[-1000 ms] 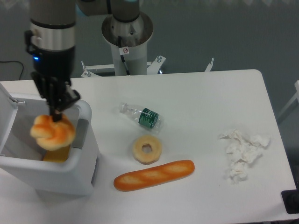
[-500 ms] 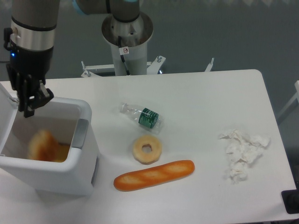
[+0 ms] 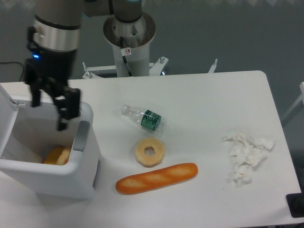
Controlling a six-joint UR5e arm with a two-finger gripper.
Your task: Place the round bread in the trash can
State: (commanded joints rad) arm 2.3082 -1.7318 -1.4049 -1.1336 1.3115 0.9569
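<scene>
Round bread (image 3: 57, 155) lying inside trash can (image 3: 71, 178); end effector (image 3: 47, 105) hovering spread, empty; risking clipping rim.

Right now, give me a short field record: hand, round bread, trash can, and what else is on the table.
hand: open, empty, above the bin opening
round bread: lying inside the bin, partly hidden by its wall
trash can: white, lid open, table's left end
other items: plastic bottle, ring bread, baguette, crumpled tissue
</scene>
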